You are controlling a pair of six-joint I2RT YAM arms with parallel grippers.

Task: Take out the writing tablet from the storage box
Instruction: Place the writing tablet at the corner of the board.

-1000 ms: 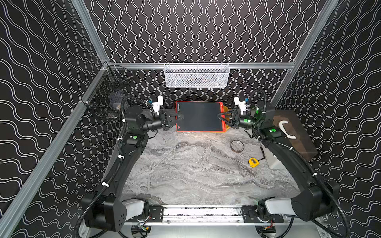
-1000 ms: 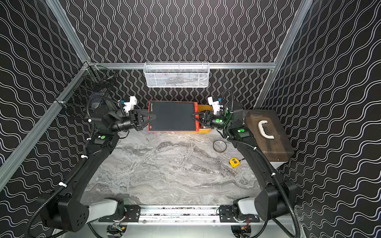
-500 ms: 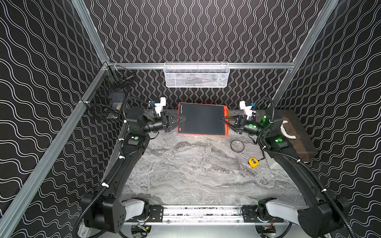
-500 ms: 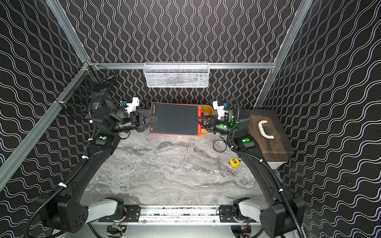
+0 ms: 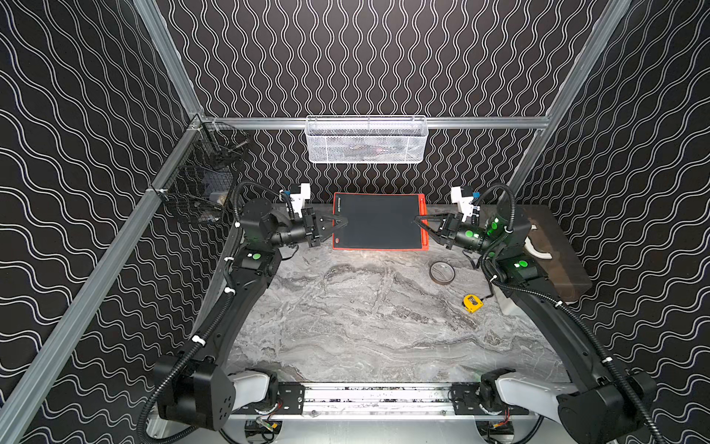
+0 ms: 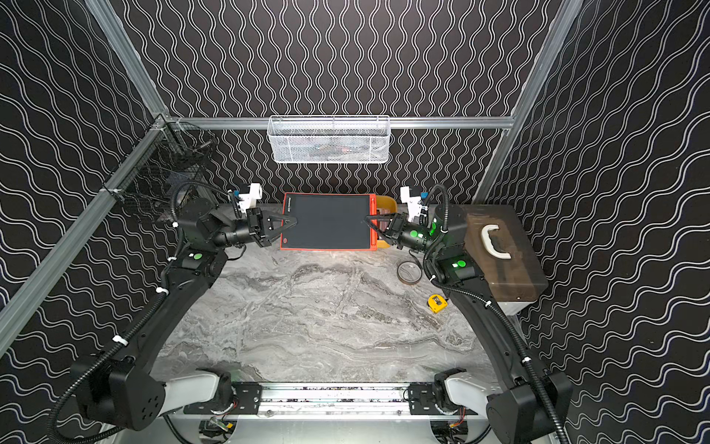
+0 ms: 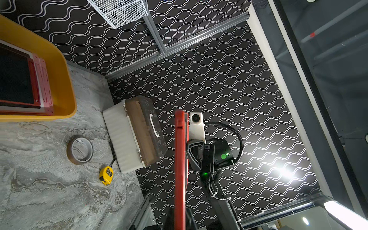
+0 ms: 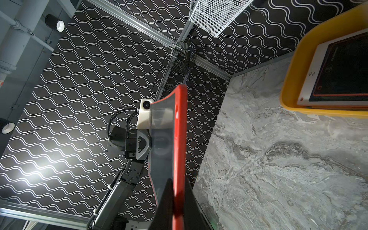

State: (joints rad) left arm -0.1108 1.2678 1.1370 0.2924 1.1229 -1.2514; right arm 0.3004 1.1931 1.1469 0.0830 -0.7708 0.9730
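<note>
Tablet (image 5: pixel 378 221), red-framed with a dark screen, sits in the upper centre of both top views, pinched at its short edges from either side. The left gripper (image 5: pixel 343 222) has its jaws closed on the left edge, and the right gripper (image 5: pixel 418 221) has its jaws closed on the right edge. Each wrist view shows the red frame edge-on in that arm's own grip, with the opposite gripper clamped at the far end. It hangs roughly level in the air, clear of the box (image 6: pixel 385 203), whose yellow rim peeks out past its right side in a top view. The wrist views show the box on the table (image 5: pixel 365 326) with other tablets (image 7: pixel 18 79) lying inside. Toward the lower right of the tablet lie a tape roll (image 5: pixel 442 272) and a tape measure (image 5: pixel 472 303). A case (image 5: pixel 553 250) stands at the table's right edge, and a basket (image 5: pixel 367 140) hangs on the back wall.
</note>
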